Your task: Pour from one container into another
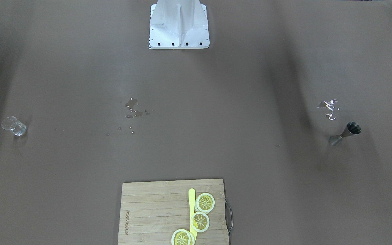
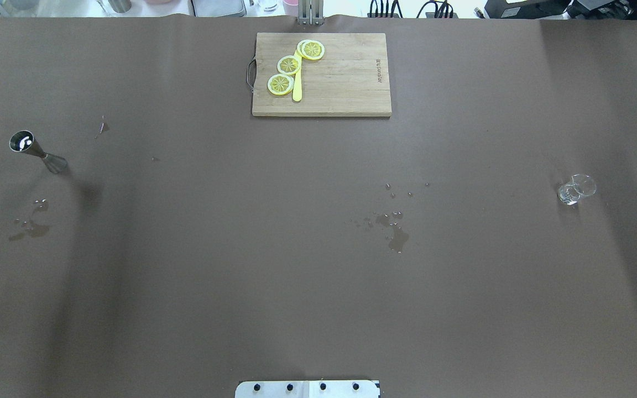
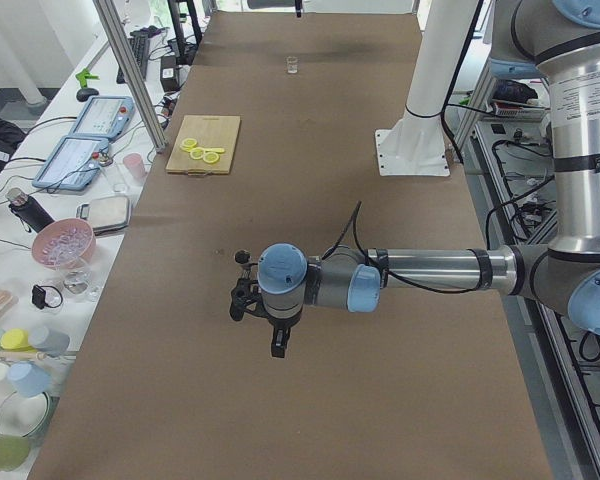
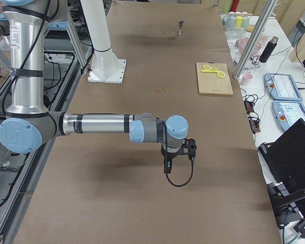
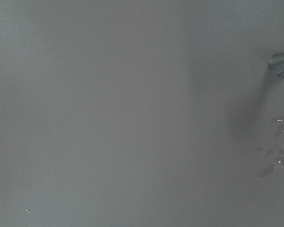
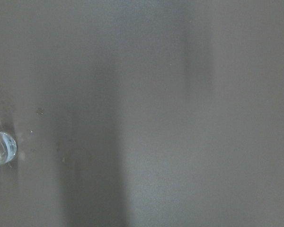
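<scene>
The left arm [image 3: 420, 270] reaches across the brown counter [image 3: 380, 400], its claw [image 3: 278, 348] pointing down above it; a cutting board [image 3: 220, 135] and clear glass [image 3: 292, 65] sit beyond.

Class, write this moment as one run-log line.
jigger: upright, untouched | glass: upright, untouched | left claw: aloft | right claw: aloft | pour: not begun

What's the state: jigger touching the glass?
Apart. The overhead view shows the jigger near the table's left end and the glass near its right end, a wide gap between them.
</scene>
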`<state>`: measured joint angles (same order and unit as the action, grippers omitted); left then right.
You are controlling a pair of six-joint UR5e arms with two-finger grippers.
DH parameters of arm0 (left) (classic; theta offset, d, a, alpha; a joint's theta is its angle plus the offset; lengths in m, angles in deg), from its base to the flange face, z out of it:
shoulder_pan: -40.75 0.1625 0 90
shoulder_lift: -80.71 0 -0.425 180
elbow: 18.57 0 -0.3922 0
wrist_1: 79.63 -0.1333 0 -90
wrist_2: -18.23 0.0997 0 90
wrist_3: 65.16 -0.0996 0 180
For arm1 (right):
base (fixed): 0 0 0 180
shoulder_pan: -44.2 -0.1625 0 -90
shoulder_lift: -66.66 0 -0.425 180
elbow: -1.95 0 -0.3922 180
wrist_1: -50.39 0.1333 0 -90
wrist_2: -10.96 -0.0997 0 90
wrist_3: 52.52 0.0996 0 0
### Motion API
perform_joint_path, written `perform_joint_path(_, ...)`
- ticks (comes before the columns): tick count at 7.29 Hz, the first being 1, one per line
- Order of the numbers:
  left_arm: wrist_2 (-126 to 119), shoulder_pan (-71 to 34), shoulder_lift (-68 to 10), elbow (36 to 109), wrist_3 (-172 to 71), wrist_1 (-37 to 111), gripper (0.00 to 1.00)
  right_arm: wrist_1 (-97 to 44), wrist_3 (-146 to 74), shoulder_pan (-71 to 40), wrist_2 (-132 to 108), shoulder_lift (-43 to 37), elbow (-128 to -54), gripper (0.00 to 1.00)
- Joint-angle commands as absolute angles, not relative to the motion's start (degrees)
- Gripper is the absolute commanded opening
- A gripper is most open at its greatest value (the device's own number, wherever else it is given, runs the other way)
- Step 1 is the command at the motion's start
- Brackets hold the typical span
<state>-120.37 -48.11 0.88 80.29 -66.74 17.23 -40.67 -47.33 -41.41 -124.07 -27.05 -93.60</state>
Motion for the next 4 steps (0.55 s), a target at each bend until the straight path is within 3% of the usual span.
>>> perform_joint_path(1,-120.4,-48.0,0.6,80.6,-66.8,17.4,0.98,-40.7,-47.3,-41.4,-124.0,-27.0,-93.9,1.0)
perform_joint_path(4,-120.4,-48.0,0.6,80.4,-66.7,17.6,0.98,-40.7,-47.3,-41.4,-124.0,-27.0,-93.8,1.0)
